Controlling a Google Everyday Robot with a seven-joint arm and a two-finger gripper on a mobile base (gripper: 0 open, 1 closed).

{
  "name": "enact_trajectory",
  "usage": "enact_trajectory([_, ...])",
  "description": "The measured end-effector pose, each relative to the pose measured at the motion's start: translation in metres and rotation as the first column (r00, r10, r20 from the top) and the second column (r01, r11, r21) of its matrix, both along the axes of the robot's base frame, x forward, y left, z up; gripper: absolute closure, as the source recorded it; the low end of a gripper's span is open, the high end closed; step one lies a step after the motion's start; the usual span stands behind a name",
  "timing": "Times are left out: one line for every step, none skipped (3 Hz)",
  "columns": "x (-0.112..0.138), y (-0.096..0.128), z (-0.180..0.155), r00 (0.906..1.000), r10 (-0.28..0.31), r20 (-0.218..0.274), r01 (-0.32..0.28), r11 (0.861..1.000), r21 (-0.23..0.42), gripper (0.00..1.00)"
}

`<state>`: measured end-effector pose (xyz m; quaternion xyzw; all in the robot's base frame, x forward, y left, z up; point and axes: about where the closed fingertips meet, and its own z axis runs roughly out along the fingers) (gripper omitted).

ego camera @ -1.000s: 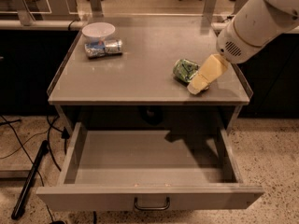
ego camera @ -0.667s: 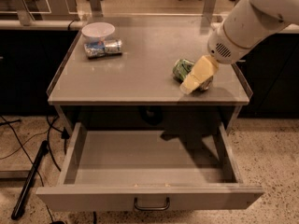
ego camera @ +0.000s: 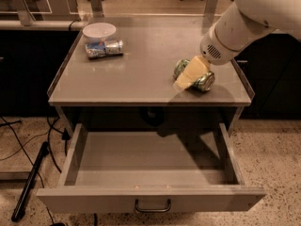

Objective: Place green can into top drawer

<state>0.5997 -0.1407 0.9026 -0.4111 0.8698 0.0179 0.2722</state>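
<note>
A grey metal cabinet (ego camera: 141, 74) is being viewed from the front and above, with its flat top filling the middle of the view. Below it, the top drawer (ego camera: 150, 195) is being shown pulled well out toward the camera, open from above, with its dark handle (ego camera: 153, 205) at the centre of the front panel. A white arm (ego camera: 249, 18) is being reached in from the upper right, and its gripper (ego camera: 184, 80) is being held low over the right part of the cabinet top. There it overlaps the green can (ego camera: 205, 81), which is lying on its side on the top, near the right front corner. The can's long axis is running from back-left to front-right, and the gripper is being laid across it from back-right to front-left, so the can sits right at the tool. The drawer opening lies in front of and below the can, so a lift, a carry over the front edge and a lowering are judged to be called for. The can's middle is being hidden by the gripper, and the can is not being gripped. The arm is being cut off by the upper and right edges. Well apart, at the back left, a white bowl (ego camera: 99, 31) and a blue-and-white can (ego camera: 104, 48) are being shown.
</note>
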Motion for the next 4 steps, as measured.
enact_trajectory([0.014, -0.002, -0.006, 0.9998, -0.016, 0.014, 0.016, 1.0, 0.023, 0.0])
enact_trajectory([0.024, -0.006, -0.011, 0.9993, -0.03, 0.024, 0.03, 0.999, 0.03, 0.0])
enact_trajectory([0.033, -0.013, -0.023, 0.9986, -0.05, 0.018, 0.049, 0.999, 0.018, 0.0])
enact_trajectory([0.039, -0.017, -0.037, 0.9982, -0.06, 0.002, 0.06, 0.998, 0.003, 0.0])
